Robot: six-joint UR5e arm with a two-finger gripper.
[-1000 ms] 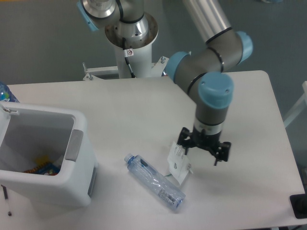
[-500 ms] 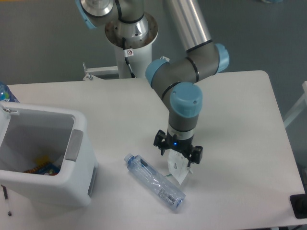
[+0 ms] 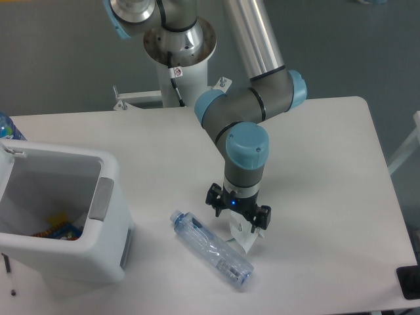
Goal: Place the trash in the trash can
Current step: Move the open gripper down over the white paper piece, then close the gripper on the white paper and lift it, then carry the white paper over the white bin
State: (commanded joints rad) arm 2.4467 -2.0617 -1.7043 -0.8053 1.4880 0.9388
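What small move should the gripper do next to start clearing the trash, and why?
Probably lower straight down and close on the paper packet. The gripper hangs right above it with its fingers apart, and the packet lies on the table beside the bottle, not yet gripped. The trash can stands far off, so gripping comes first.

No readable text in my view.
The dark print on the paper packet (image 3: 244,235) under my gripper (image 3: 237,216) and the bottle (image 3: 211,248) label are too small to read.
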